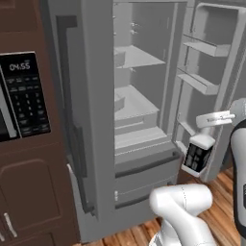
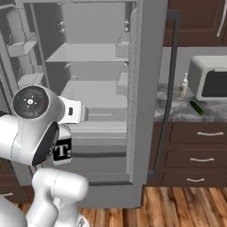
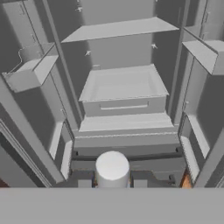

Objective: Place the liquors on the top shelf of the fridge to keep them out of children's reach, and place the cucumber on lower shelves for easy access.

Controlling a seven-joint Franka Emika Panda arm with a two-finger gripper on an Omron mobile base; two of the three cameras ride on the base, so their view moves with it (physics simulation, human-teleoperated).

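Gripper [image 1: 204, 130] clamped on white neck of squat dark liquor bottle [image 1: 197, 156], low before open fridge [image 1: 96, 120]; best raised upright, eased level onto thin top shelf [image 1: 139, 57], clear of right door bins [image 1: 204, 48].

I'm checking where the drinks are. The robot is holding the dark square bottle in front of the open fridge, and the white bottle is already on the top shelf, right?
Not quite. The gripper does hold the dark square bottle, but the white bottle stands on the counter beside the microwave, as the right base view shows. The top shelf is bare.
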